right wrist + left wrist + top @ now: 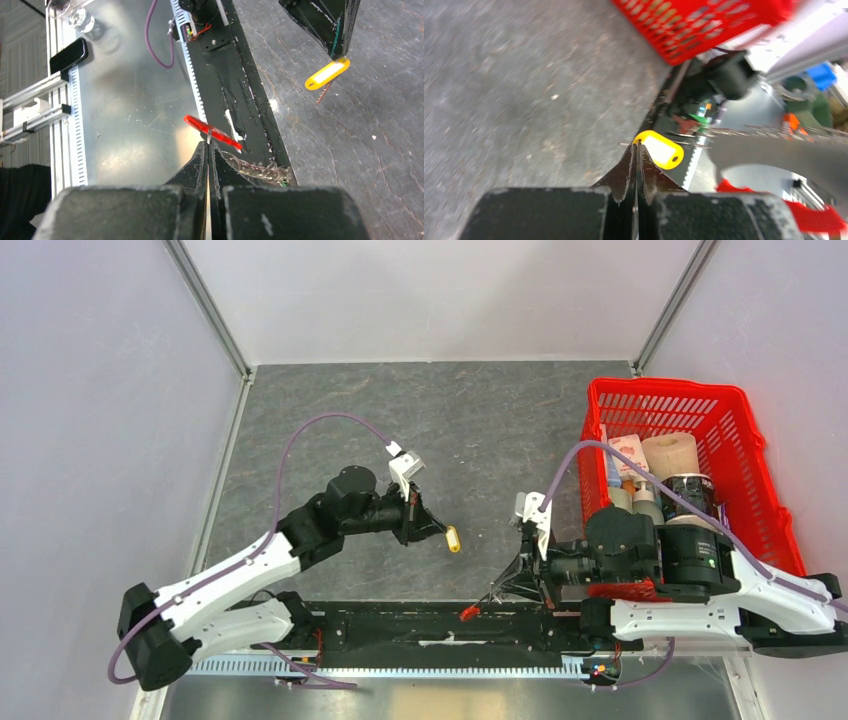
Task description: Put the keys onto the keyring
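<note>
My left gripper (438, 530) is shut on the yellow-tagged key (453, 539) and holds it above the dark table, left of centre. In the left wrist view the yellow tag (659, 149) sticks out past the closed fingertips (628, 165). My right gripper (497, 597) is shut on the keyring, with the red fob (467, 613) at its tips over the black base rail. In the right wrist view the red fob (212, 132) lies across the closed tips, and the chain (255, 171) trails to the right. The yellow tag (327, 73) and its thin key blade (325, 92) hang ahead, apart from the keyring.
A red basket (690, 400) holding several items stands at the right, behind the right arm. The black base rail (400, 625) and a metal bench (130, 125) lie along the near edge. Grey walls enclose the table.
</note>
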Controlling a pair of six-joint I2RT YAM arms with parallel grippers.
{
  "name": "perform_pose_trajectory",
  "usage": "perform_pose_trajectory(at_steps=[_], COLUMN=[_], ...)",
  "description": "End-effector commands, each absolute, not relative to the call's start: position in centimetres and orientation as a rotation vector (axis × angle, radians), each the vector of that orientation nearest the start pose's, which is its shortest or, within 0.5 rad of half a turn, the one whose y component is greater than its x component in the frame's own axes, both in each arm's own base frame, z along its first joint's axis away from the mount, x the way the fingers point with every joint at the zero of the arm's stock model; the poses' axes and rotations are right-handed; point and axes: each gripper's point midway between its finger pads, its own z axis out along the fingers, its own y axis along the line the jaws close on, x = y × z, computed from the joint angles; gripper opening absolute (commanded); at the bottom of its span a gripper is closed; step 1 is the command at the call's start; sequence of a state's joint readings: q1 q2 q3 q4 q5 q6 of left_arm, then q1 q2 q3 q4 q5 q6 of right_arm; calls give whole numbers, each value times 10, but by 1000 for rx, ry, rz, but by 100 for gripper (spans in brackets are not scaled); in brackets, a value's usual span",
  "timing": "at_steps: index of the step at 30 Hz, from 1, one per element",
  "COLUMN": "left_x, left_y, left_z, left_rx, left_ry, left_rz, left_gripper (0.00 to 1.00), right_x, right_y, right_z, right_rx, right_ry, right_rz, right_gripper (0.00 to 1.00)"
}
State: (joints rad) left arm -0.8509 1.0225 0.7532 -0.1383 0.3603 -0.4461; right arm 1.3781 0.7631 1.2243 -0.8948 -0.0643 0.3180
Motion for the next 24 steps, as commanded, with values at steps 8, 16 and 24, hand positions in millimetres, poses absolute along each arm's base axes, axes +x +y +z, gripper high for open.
perform_pose_trajectory(at_steps=[8,16,24], left_x=[101,94,66], left_y=[-308,-306,-298], left_z=[263,276,324], left_rx=[1010,1035,1028], left_ry=[1836,1798,1632], left_rz=[-1215,-1210,-1391], left_gripper=[2,2,2], right_x=[12,32,58], right_y=[270,296,301], right_z=[356,345,279], right_rx=[-1276,-1198,-1115], right_ry=[1688,1754,1916], right_rz=[1187,1111,928], right_gripper=[0,0,0])
